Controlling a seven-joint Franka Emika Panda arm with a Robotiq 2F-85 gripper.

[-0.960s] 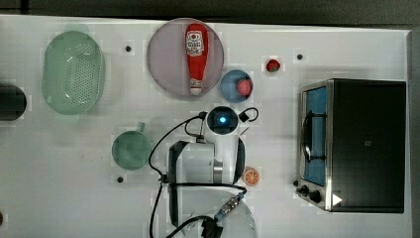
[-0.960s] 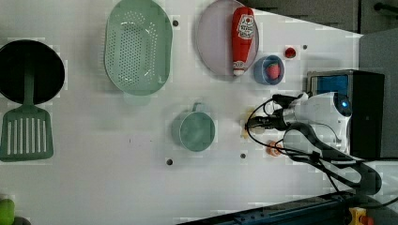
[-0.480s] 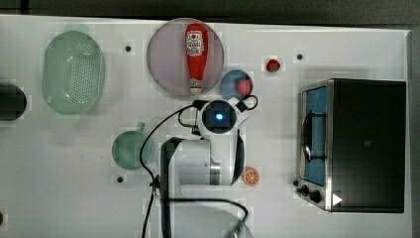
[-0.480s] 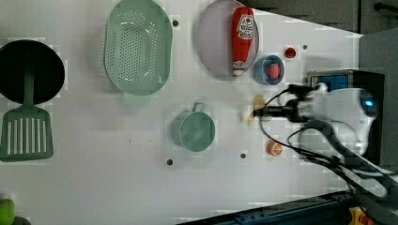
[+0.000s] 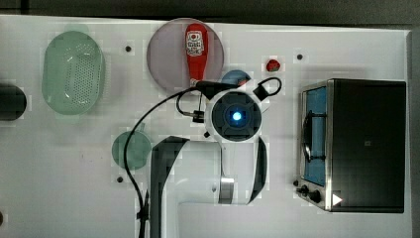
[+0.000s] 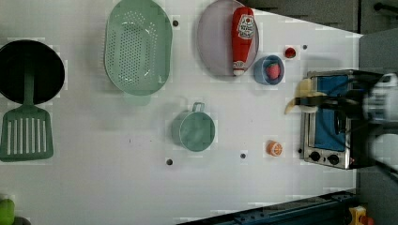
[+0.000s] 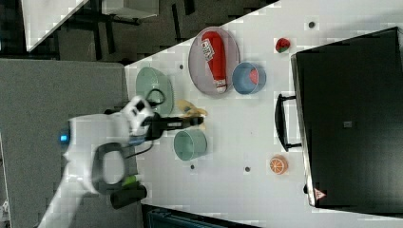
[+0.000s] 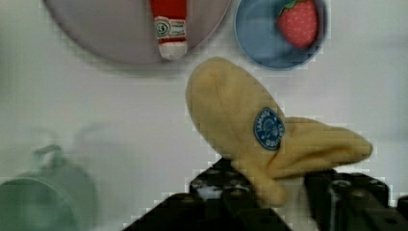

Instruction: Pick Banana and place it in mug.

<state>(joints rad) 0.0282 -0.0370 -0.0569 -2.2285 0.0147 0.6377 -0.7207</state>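
Fingers (image 8: 226,192) clamped on banana (image 8: 250,130), pinched near one end so bulk hangs free for drop. Gripper (image 7: 192,122) carries banana aloft above white table (image 6: 94,187), just beside mug (image 7: 190,145) in right view. Mug upright, mouth open, empty: ready receptacle. Strawberry sits in blue bowl (image 8: 276,41); ketchup bottle (image 5: 195,49) lies on plate (image 5: 166,59), apart from transfer route.

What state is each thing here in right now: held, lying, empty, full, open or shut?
banana: held in the gripper, lifted off the table.
mug: upright, empty.
blue bowl: holds a strawberry.
ketchup bottle: lying on the plate.
colander: upright, empty.
toaster oven: door shut.
orange slice: flat on the table.
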